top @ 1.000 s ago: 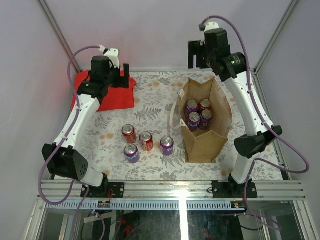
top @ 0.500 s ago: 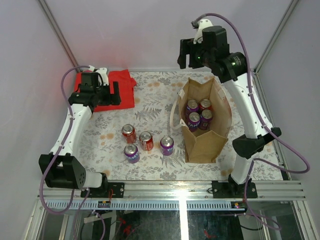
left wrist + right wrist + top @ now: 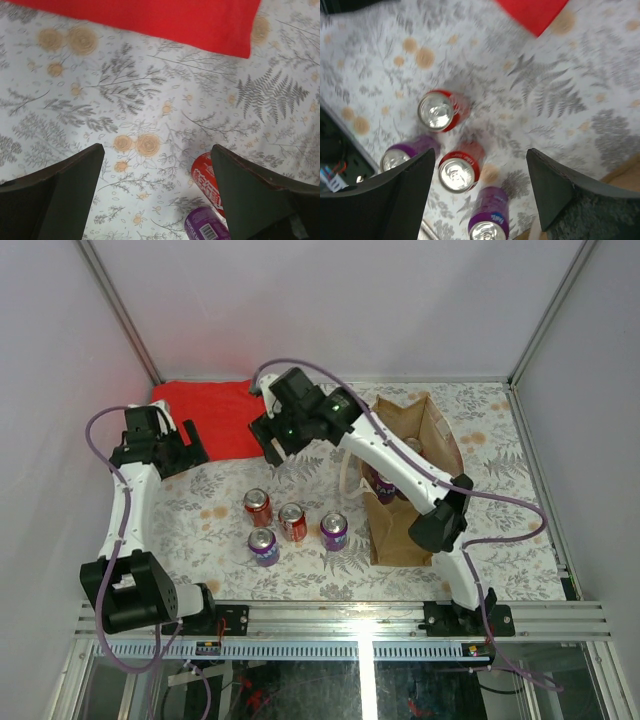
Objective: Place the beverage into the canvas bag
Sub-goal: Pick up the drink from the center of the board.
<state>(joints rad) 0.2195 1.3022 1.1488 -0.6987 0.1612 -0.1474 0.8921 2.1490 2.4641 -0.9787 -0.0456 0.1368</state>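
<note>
Hovering pre-grasp, jaws wide and empty, right gripper (image 3: 268, 432) over loose cans (image 3: 292, 521) left of canvas bag (image 3: 402, 532); next, descend onto one.

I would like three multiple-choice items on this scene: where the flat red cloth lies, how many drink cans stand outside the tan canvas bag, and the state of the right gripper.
1. Where on the flower-printed table does the flat red cloth lie?
A) far left corner
B) near right corner
C) middle of the near edge

2. How many aluminium drink cans stand outside the tan-brown canvas bag?
A) two
B) four
C) six

3. In what state is the right gripper?
A) shut on a can
B) shut on the cloth
C) open and empty

Answers: 1 A, the top view shows it at the far left; 2 B, two red and two purple stand left of the bag; 3 C, its wrist view shows spread fingers touching nothing.
</note>
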